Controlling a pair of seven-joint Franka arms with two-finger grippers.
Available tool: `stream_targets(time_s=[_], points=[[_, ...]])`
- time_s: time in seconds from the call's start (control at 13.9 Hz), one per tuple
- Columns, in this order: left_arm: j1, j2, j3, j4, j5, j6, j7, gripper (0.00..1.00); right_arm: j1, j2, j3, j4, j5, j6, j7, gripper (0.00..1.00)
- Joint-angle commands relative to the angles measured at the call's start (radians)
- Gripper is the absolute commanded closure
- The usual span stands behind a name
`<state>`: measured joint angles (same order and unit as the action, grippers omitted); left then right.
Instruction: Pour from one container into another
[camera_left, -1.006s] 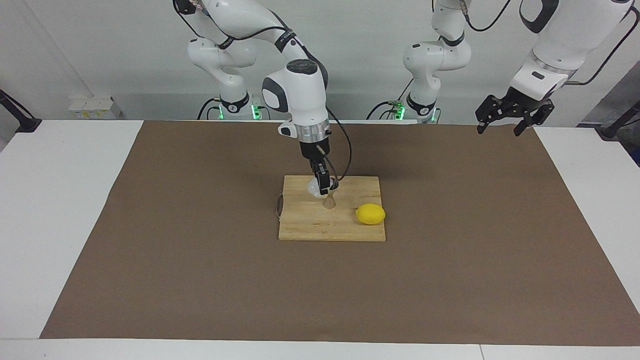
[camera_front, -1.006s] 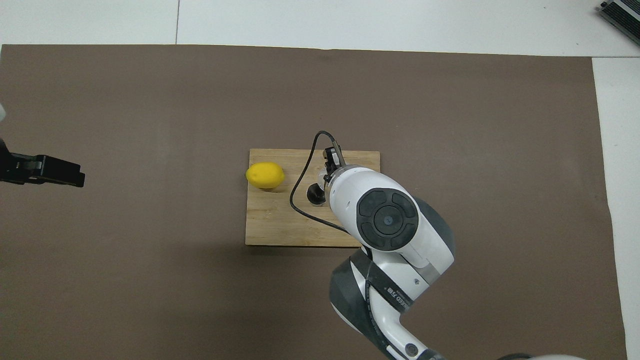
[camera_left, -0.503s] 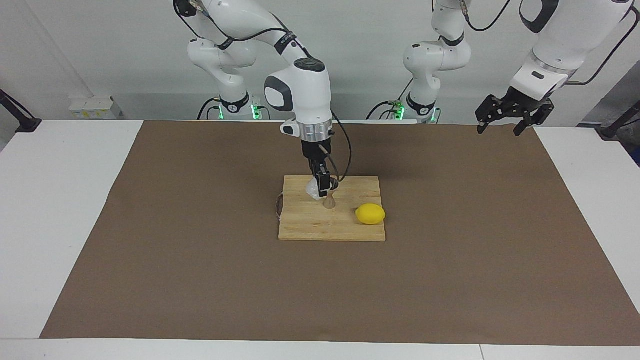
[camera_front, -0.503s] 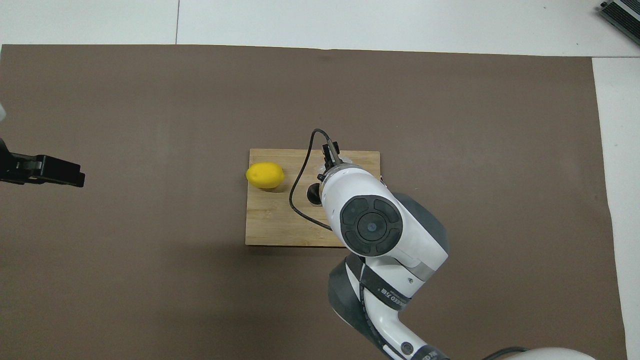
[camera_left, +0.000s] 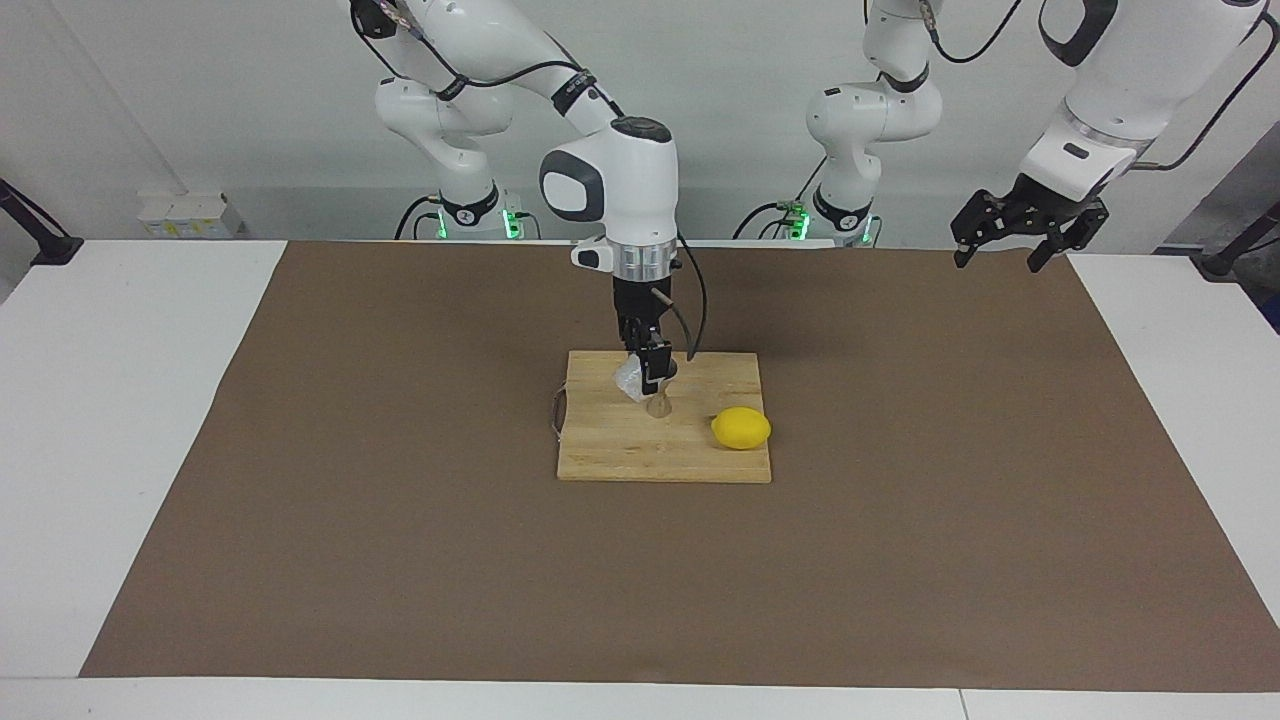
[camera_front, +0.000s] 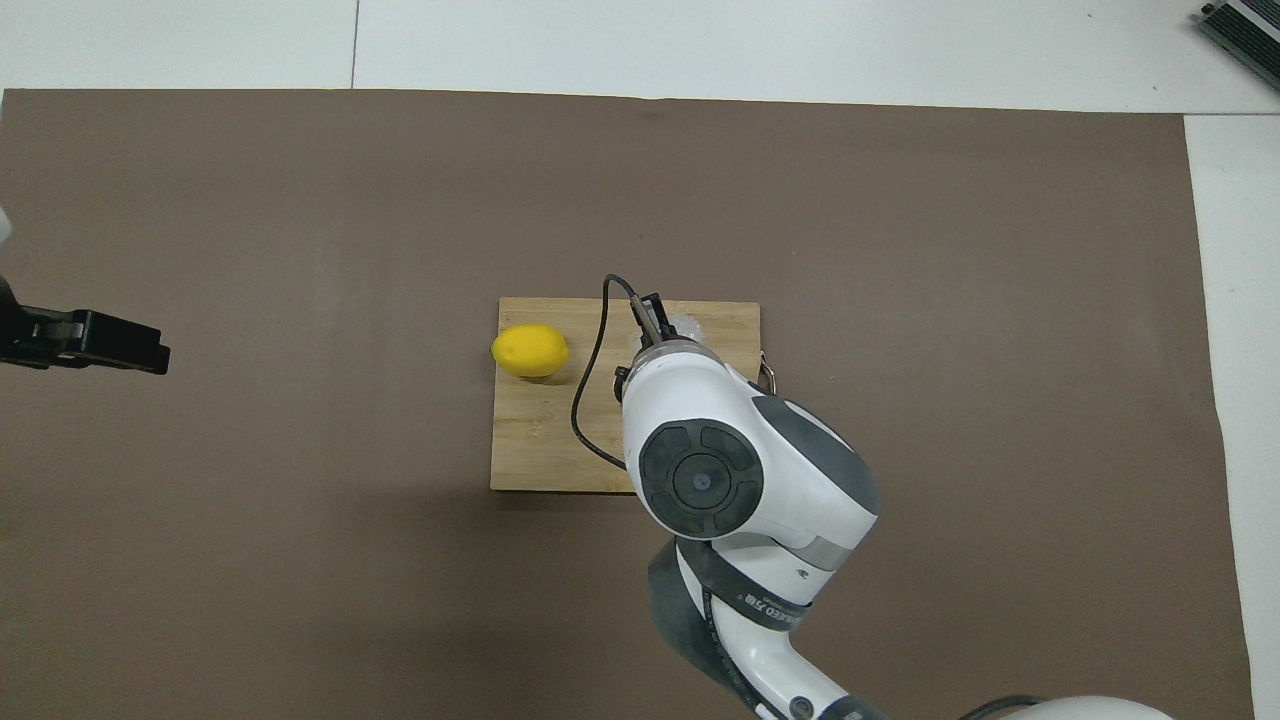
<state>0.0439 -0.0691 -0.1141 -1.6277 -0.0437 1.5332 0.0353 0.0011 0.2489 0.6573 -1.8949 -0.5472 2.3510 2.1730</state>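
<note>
Right end effector (camera_left: 648, 380): I see it over the cutting board, pointing down from the right arm, its fingers clamped on the glass cup.
Glass cup (camera_left: 629, 379): held tilted in the air just above the board, right beside the top of the jigger, on the side toward the right arm's end of the desk. In the overhead view only a sliver of it shows past the wrist (camera_front: 688, 326).
Jigger (camera_left: 659, 402): I read it as standing upright on the board, near the board's middle, directly under the right end effector. The overhead view hides it under the arm.
Lemon (camera_left: 741, 428): lying on the board at the edge toward the left arm's end, apart from the jigger.
Cutting board (camera_left: 620, 455): wooden, flat on the brown mat at the middle of the desk, with a small metal loop on the edge toward the right arm's end.
Brown mat (camera_left: 400, 520): covers most of the desk (camera_left: 120, 400).
Left end effector (camera_left: 1012, 243): I see it waiting in the air over the mat's edge at the left arm's end, fingers spread apart and holding nothing.
</note>
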Motion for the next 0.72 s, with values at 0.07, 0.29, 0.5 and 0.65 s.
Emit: stream_targets(time_s=[0.07,0.29,0.5,0.65], points=[[0.008,-0.031,-0.009,-0.029,0.016,-0.005,-0.012,0.0,-0.006,0.018,0.028,0.023,-0.057,-0.041,0.03,0.5],[0.008,-0.031,-0.009,-0.029,0.016,-0.005,-0.012,0.0,-0.006,0.016,0.042,0.02,-0.08,-0.056,0.03,0.5],[0.008,-0.031,-0.009,-0.029,0.016,-0.005,-0.012,0.0,-0.006,0.015,0.045,0.016,-0.094,-0.058,0.031,0.51],[0.008,-0.031,-0.009,-0.029,0.016,-0.005,-0.012,0.0,-0.007,0.013,0.047,0.016,-0.114,-0.079,0.031,0.51]])
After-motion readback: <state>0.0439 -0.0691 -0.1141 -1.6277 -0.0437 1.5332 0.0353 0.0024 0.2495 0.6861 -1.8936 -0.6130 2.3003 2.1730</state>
